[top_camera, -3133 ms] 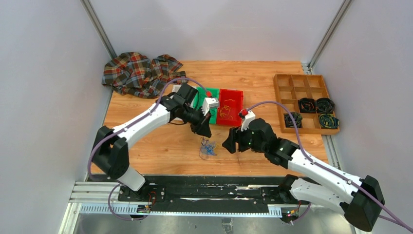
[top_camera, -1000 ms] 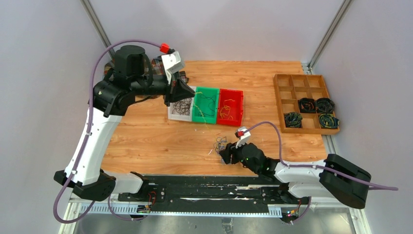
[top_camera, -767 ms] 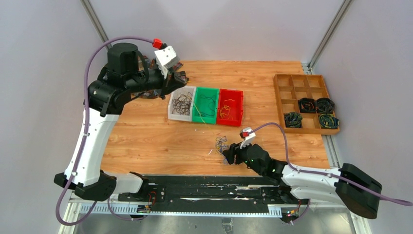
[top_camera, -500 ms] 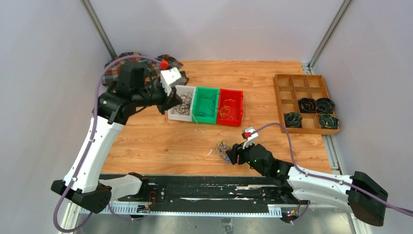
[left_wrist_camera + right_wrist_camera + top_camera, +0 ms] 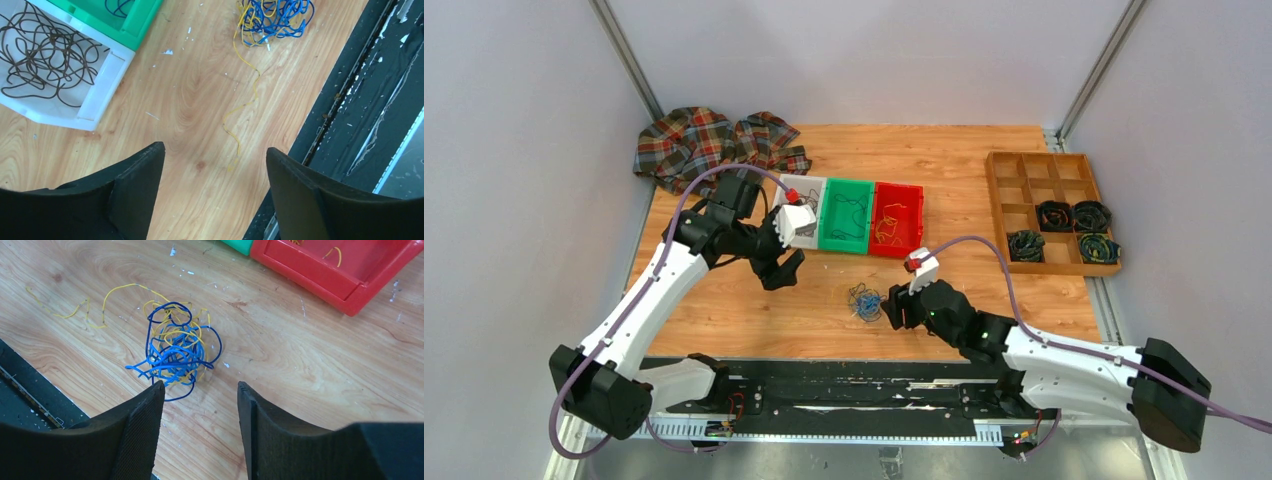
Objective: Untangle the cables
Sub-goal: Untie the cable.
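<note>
Room: pale grey walls (image 5: 874, 60) on 3 sides.
Table (image 5: 724, 300): wood-grain top, scuffed with white flecks; black rail (image 5: 854, 385) along its near edge.
Cloth (image 5: 709, 150): plaid, crumpled at the far left corner.
Tray (image 5: 996, 210): wooden, at the right; 4 dark coils in its near compartments.
Bins: white (image 5: 102, 75), green (image 5: 849, 183) and red (image 5: 898, 186) side by side mid-table, loose wires in each.
Cables (image 5: 172, 352): blue and yellow clump on bare wood between bins and rail; 1 yellow strand trails out.
Left gripper (image 5: 214, 150): jaws wide apart, empty, above bare wood left of the clump.
Right gripper (image 5: 200, 385): jaws apart, empty, just beside the clump; contact unclear.
</note>
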Robot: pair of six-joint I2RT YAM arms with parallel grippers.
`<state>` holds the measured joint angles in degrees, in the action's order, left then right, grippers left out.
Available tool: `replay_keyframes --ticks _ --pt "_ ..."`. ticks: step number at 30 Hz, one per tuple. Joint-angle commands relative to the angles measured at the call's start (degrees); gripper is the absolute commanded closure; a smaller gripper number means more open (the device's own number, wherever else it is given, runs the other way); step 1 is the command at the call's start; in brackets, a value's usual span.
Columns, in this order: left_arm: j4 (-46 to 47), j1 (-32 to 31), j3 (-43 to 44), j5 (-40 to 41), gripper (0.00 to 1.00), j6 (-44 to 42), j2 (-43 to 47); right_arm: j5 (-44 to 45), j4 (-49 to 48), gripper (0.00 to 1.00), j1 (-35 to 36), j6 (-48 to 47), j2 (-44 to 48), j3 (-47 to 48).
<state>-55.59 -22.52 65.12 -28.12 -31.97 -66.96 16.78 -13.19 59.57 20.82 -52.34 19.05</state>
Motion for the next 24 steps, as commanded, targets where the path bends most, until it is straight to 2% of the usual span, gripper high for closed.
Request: replay_keyframes --ticks 1,8,17,21,24 --pt "1.01 -1.28 0.87 -2.90 0.20 -1.41 0.70 -2.09 3.84 0.44 -1.20 1.07 -5.23 5.52" --pt "3.51 -10.33 3.59 -7.03 0.19 1.26 -7.08 -6.92 0.62 0.52 -1.91 2.26 -11.90 7.88" --pt "16.80 -13.85 4.12 -9.04 0.22 4.86 -21.59 -7.45 -3.41 0.74 -2.66 5.17 -9.53 2.99" --pt "21.48 -16.59 3.98 -6.85 0.30 5.83 -26.43 -6.61 -3.59 0.84 -3.26 6.14 -8.28 1.77" --pt "24.19 -17.57 4.03 -5.18 0.39 6.50 -29.18 -5.97 -3.33 0.87 -3.63 6.81 -7.40 1.23"
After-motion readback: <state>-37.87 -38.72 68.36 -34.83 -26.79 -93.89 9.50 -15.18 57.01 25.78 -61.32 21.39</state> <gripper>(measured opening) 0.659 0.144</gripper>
